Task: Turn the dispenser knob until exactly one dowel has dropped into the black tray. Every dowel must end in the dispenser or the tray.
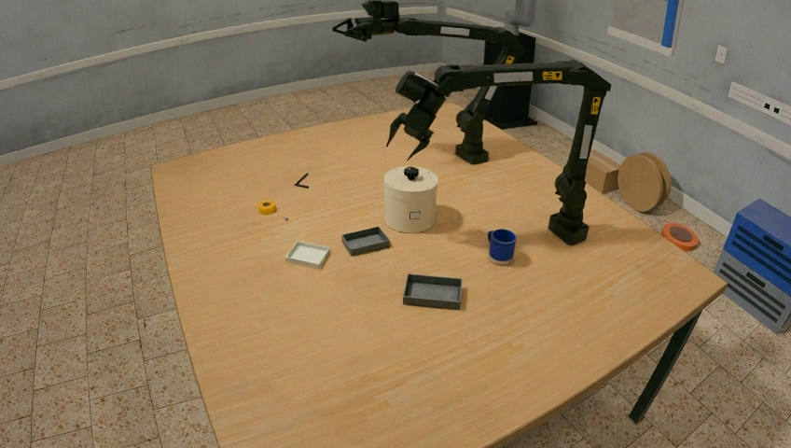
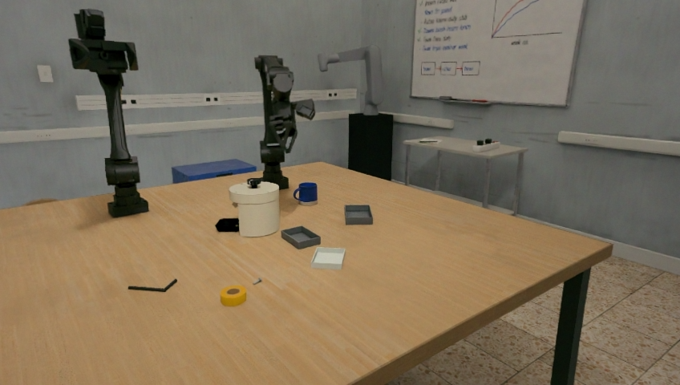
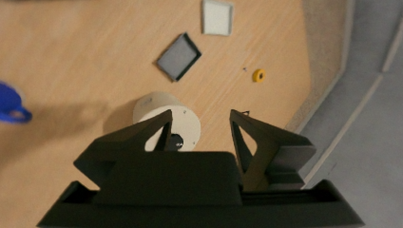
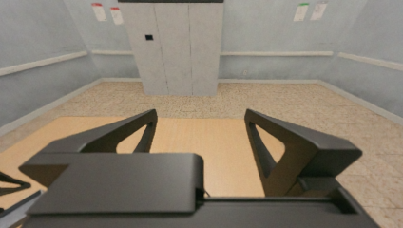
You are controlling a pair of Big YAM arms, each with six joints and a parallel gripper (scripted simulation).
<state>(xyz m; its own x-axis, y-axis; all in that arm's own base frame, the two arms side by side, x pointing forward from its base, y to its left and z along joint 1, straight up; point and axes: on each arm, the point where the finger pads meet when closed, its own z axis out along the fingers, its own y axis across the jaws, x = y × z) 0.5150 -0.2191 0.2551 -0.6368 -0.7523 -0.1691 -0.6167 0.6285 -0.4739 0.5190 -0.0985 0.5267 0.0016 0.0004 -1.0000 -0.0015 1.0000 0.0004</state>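
The cream round dispenser (image 1: 409, 200) stands mid-table with a black knob (image 1: 410, 172) on its lid. In the exterior view a small black tray (image 2: 226, 224) sits against the dispenser's side; it is too small to tell what it holds. No dowel is visible. My left gripper (image 1: 405, 145) hangs tilted above and behind the knob, apart from it, fingers open and empty. The left wrist view shows the knob (image 3: 176, 141) below the left finger of this gripper (image 3: 201, 116). My right gripper (image 1: 340, 27) (image 4: 201, 113) is raised high, far from the table, open and empty.
Two dark grey trays (image 1: 366, 240) (image 1: 433, 290) and a white tray (image 1: 307, 253) lie in front of the dispenser. A blue mug (image 1: 501, 245) stands near the left arm's base. A yellow tape roll (image 1: 267, 206), a small screw and a black hex key (image 1: 302, 186) lie at the left.
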